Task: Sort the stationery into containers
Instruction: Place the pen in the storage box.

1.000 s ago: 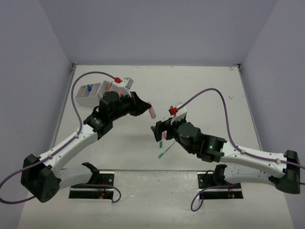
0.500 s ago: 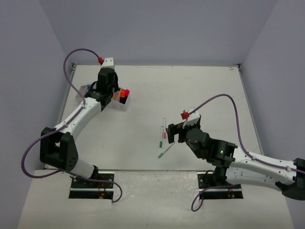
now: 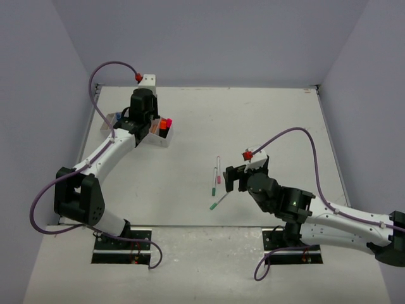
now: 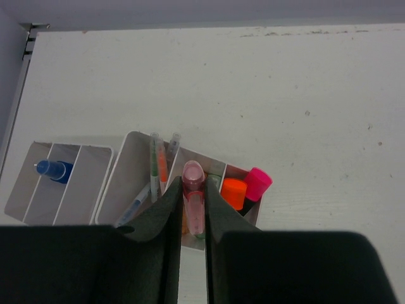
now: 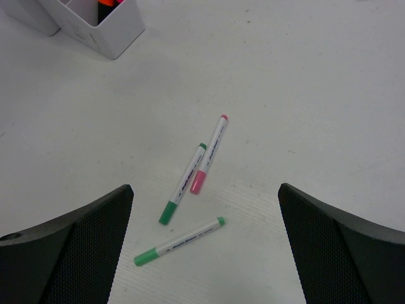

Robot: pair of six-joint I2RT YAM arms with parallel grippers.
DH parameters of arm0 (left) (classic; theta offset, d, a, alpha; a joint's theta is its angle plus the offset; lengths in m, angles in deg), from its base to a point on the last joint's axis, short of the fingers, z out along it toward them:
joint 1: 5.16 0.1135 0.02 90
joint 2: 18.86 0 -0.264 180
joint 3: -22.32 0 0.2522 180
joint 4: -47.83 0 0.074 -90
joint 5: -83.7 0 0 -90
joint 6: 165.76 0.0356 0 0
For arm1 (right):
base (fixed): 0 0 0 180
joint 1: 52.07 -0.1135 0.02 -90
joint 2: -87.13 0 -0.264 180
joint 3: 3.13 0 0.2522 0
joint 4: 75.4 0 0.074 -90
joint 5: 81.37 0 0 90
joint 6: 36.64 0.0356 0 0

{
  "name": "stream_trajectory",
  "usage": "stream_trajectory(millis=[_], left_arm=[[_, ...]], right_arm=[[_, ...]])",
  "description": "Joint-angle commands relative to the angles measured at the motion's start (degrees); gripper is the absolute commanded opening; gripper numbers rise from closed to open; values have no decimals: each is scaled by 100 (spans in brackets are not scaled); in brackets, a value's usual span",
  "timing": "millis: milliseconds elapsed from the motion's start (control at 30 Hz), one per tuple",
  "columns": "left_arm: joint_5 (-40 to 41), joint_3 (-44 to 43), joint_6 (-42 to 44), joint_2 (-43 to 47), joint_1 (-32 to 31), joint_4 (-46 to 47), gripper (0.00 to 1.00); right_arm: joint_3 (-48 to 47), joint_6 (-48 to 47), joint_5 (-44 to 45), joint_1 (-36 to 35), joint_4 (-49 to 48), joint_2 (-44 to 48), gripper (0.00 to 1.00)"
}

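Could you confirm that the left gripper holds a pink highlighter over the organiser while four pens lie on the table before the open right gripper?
Not quite: the right wrist view shows three pens, not four. The left gripper does hold the pink highlighter over the organiser, and the right gripper is open.

No legible text (only blurred print on the pen barrels (image 5: 209, 154))

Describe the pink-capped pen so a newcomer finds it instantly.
Look at the table just in front of the open right gripper, where three white pens lie loose. It is the pink-capped pen; the two beside it are green-capped pens.
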Motion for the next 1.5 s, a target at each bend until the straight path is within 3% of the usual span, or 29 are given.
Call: stream_trajectory(millis=[0,467,733,967,1467], left_arm=[[-60,-109,79,117,22,405,0],[77,-65,11,202,25,378,0],[-590,-295,-734,221,25,-645,0],[-1125,-95,-797,647,25,-1132,0],[-1106,161,-618,1122,16,-1620,0]], right_arm=[[59,186,351,16,-9,219,99],[92,242,292,7,50,518,99],[48,230,295,16,50,363,99],[-2,256,240,7,50,319,99],[48,300,260,7,85,495,99]])
